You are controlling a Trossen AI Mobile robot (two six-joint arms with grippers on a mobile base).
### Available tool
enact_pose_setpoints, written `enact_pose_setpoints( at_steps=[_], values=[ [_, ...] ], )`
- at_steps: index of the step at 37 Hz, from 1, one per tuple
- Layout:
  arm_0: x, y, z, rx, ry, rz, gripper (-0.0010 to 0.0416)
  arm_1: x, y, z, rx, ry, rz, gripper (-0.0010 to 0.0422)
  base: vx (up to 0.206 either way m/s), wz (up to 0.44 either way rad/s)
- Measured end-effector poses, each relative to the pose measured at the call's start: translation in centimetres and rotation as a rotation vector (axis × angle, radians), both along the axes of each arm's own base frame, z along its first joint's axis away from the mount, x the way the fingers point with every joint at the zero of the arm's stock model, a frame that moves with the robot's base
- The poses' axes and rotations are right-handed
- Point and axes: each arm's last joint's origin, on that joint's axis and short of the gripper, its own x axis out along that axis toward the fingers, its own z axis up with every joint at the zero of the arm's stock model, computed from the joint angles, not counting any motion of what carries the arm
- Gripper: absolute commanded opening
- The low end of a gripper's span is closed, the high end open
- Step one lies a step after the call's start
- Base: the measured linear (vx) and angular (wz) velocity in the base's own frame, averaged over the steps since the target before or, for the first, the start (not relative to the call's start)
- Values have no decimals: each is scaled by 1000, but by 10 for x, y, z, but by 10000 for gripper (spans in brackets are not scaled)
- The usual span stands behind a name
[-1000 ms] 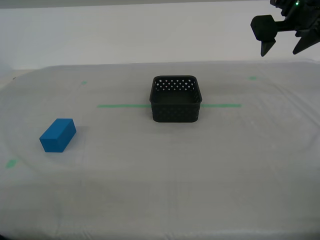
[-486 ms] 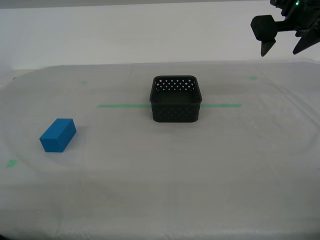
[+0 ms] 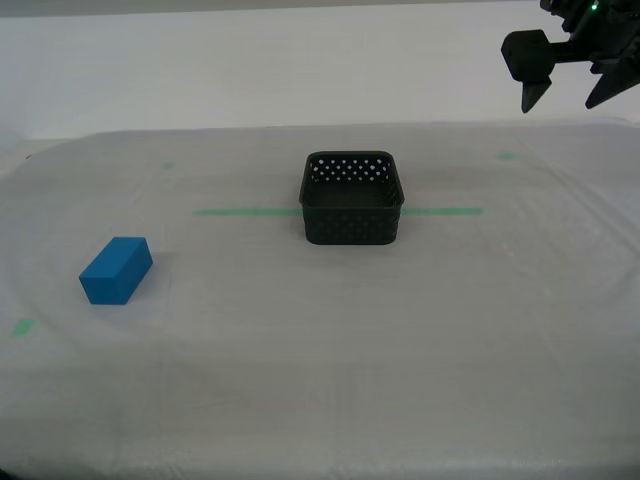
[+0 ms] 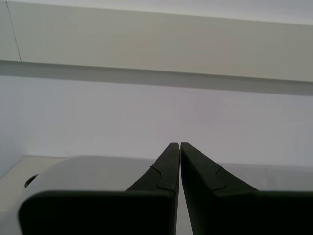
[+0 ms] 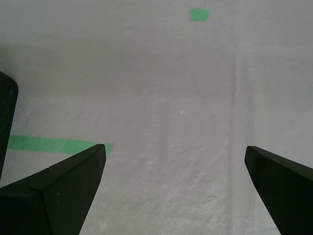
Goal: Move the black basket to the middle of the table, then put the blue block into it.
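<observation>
The black basket point(image 3: 352, 198) stands upright and empty near the middle of the table point(image 3: 400, 330), on the green tape line point(image 3: 240, 211). The blue block point(image 3: 116, 269) lies on the cloth at the exterior view's left, far from the basket. My first gripper point(image 3: 558, 105) hangs open and empty high above the table at the exterior view's upper right. In the first wrist view, my first gripper point(image 5: 174, 148) looks down on bare cloth, with the basket's edge point(image 5: 6, 112) at the side. My second gripper point(image 4: 176, 144) is shut and empty, facing a wall; it does not show in the exterior view.
Small green tape marks lie at the far right point(image 3: 507, 155), far left point(image 3: 168, 165) and near left point(image 3: 22, 326) of the table. The first wrist view shows the tape line point(image 5: 49, 144) and one mark point(image 5: 199, 14). A white wall stands behind the table.
</observation>
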Motion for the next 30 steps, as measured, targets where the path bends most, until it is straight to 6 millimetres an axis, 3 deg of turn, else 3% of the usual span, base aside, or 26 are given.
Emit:
enact_pose_setpoints(
  at_steps=[30],
  values=[
    [0, 0, 0, 0, 0, 1, 398, -6, 0, -2, -7, 507, 2, 0, 0, 0]
  ],
)
